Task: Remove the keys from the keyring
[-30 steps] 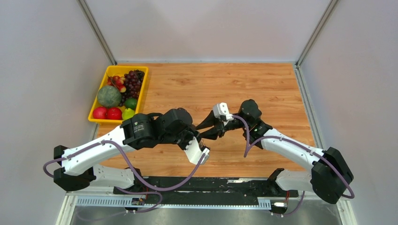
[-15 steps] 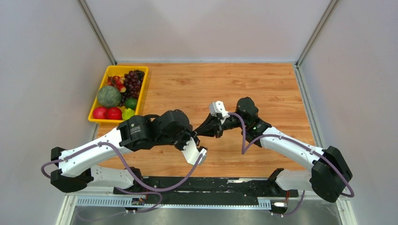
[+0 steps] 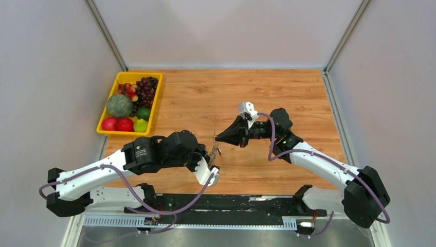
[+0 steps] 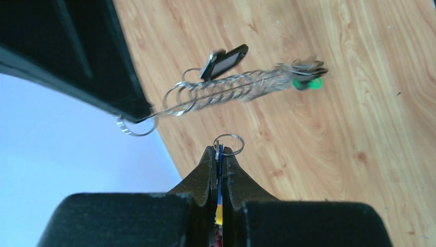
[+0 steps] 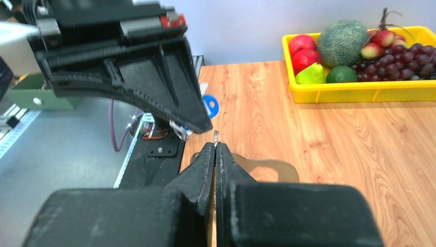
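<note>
**Two claws tip to tip, keyring strung between them**

Writing first: there's a small red sticker (image 5: 172,19) on the left arm's housing, too small to read.

Now the action, mid-table (image 3: 288,92) and towards the near edge. The left claw (image 4: 218,151) is clenched, jaws squeezed flat on a blue key (image 4: 219,175), and a small ring (image 4: 229,144) stands up just past its fingertips. The right claw (image 5: 215,146) is closed as well, pads pressed together, with a sliver of silver metal poking out between the tips.

From the left wrist camera, the right claw comes in at the upper left. The keyring (image 4: 241,85) starts at its tip and stretches off above the wood, with small silver rings threaded along it. A black tag (image 4: 226,59) hangs near the claw end. The other keys (image 4: 307,82), one with a green head, bunch at the free end. The blue key in the left claw sits near that loop but apart from it.

Hard to make out: the bunch is blurred, so the keys can't be counted. From above the keyring is only a thin streak between the claws, and the left wrist hides that claw's grip. In the right wrist view a blue disc (image 5: 211,106) with a hole peeks out by the left claw. I cannot tell whether it is the gripped key. A yellow fruit tray (image 5: 360,92) sits far left.
</note>
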`<move>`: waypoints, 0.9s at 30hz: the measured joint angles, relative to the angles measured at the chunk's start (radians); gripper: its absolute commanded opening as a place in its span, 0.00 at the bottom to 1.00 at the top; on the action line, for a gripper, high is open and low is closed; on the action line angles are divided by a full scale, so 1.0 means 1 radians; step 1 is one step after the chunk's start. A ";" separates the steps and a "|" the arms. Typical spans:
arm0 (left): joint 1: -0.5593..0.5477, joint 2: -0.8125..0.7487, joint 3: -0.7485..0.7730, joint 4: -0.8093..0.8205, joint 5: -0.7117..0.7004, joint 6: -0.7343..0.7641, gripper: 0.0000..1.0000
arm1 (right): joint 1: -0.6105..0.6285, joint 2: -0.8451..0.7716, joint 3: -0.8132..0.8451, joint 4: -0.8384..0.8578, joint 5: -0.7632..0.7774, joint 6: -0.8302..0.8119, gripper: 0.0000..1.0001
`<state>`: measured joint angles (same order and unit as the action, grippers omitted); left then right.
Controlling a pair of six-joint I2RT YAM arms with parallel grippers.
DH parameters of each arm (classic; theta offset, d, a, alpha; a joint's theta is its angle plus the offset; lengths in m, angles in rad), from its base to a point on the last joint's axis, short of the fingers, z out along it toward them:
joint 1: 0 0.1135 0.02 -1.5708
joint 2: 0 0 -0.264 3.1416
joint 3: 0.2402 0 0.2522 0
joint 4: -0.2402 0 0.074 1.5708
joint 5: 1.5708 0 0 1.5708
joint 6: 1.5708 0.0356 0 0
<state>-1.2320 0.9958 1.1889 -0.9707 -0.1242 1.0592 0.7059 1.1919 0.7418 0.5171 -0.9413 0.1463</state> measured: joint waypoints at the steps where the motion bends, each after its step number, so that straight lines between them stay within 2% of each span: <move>1: -0.001 -0.002 -0.011 0.004 0.004 -0.010 0.00 | -0.005 -0.007 -0.013 0.032 0.012 0.028 0.00; 6: -0.003 0.031 -0.046 0.074 0.009 -0.114 0.00 | -0.007 -0.047 -0.040 0.077 0.116 0.084 0.00; 10: 0.050 0.075 -0.046 0.191 -0.020 -0.330 0.00 | -0.007 -0.148 -0.048 -0.051 0.335 0.053 0.00; 13: 0.146 0.118 -0.041 0.280 -0.083 -0.534 0.04 | -0.007 -0.225 -0.054 -0.141 0.498 0.022 0.00; 16: 0.282 0.211 0.006 0.299 -0.116 -0.751 0.06 | -0.007 -0.299 -0.067 -0.225 0.658 -0.002 0.00; 20: 0.460 0.409 0.121 0.288 -0.080 -0.985 0.06 | -0.007 -0.392 -0.102 -0.305 0.817 -0.021 0.00; 24: 0.586 0.570 0.163 0.312 0.008 -1.135 0.08 | -0.008 -0.460 -0.119 -0.365 0.930 -0.038 0.00; 27: 0.673 0.666 0.163 0.348 0.095 -1.218 0.26 | -0.008 -0.481 -0.119 -0.398 0.977 -0.048 0.00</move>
<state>-0.5591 1.6615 1.3514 -0.6231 -0.0292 -0.1593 0.6975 0.7113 0.6224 0.1192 0.0357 0.0986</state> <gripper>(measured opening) 0.121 0.006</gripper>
